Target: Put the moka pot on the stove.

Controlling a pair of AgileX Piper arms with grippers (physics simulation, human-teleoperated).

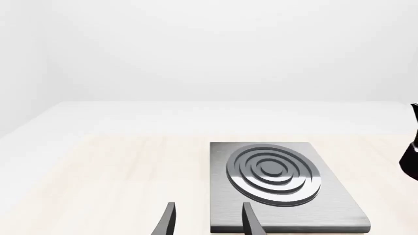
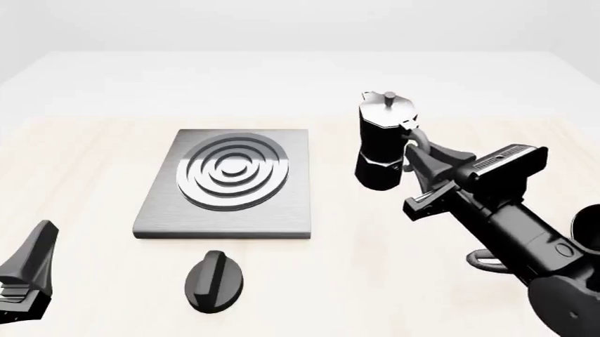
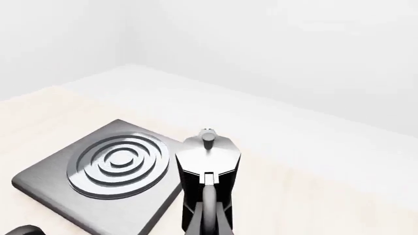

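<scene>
left tool (image 2: pixel 24 270) parted, low | right tool (image 2: pixel 417 158) clamps moka pot (image 2: pixel 380 144) handle

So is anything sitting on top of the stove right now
No. The stove shows only its bare silver rings in all three views. The moka pot is off to its right, at the right gripper. What is under the slab cannot be seen.

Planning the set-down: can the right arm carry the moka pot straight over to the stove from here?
Probably yes. The right hand grips the black-and-silver faceted moka pot by its handle, and the ringed grey square stove lies bare beside it.
</scene>
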